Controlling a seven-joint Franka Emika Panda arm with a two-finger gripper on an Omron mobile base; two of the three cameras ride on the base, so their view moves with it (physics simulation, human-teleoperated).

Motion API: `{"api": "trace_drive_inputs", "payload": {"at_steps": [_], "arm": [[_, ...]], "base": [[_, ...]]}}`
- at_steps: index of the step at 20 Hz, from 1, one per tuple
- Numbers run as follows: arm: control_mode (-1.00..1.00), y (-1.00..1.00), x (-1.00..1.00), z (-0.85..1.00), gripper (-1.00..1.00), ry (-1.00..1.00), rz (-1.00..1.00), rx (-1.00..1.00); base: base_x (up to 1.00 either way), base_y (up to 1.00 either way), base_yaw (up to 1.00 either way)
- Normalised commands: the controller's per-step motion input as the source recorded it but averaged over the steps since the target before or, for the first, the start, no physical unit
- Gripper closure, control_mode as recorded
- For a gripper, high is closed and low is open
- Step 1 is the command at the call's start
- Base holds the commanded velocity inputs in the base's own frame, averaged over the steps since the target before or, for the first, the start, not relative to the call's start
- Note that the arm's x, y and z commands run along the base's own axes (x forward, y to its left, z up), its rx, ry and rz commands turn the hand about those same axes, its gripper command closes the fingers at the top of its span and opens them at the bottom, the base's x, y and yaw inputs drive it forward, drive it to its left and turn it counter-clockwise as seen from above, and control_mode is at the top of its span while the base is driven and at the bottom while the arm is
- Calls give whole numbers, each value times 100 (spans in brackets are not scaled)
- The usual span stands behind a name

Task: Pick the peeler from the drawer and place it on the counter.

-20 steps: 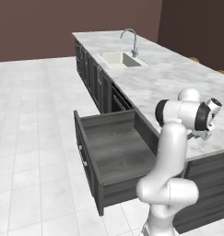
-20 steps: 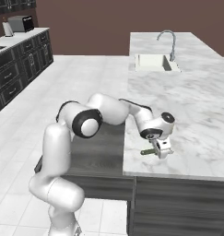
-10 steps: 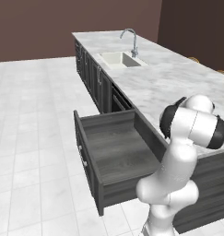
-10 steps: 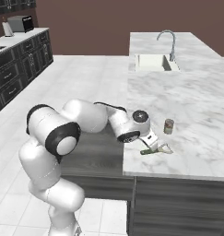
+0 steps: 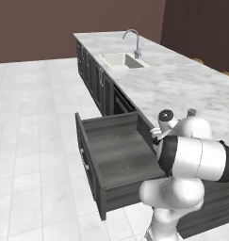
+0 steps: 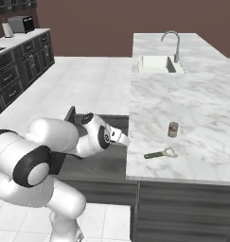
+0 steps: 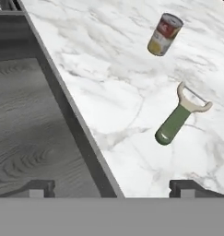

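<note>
Tabletop: one peeler lies flat on it near the front edge, one can upright just behind it, apart. Drawer pulled out; left base view shows its wood-grain floor bare. My hand over the drawer's edge by the tabletop, fingers spread, gripping nothing.

A dull brown wall closes the far end of the kitchen. Pale square floor tiles with grey grout spread wide. Along the side wall stand dark cabinets under a light worktop, a microwave on it.
</note>
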Motion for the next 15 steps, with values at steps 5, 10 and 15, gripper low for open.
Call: {"api": "trace_drive_inputs", "payload": {"at_steps": [5, 10, 15], "arm": [[-100, 100, 0, 100, -100, 36, 39, -12], [-100, 99, 0, 100, -100, 39, 38, 0], [-100, 84, -2, 100, -100, 29, 35, 1]], "base": [[0, 0, 0], [0, 0, 0], [0, 0, 0]]}}
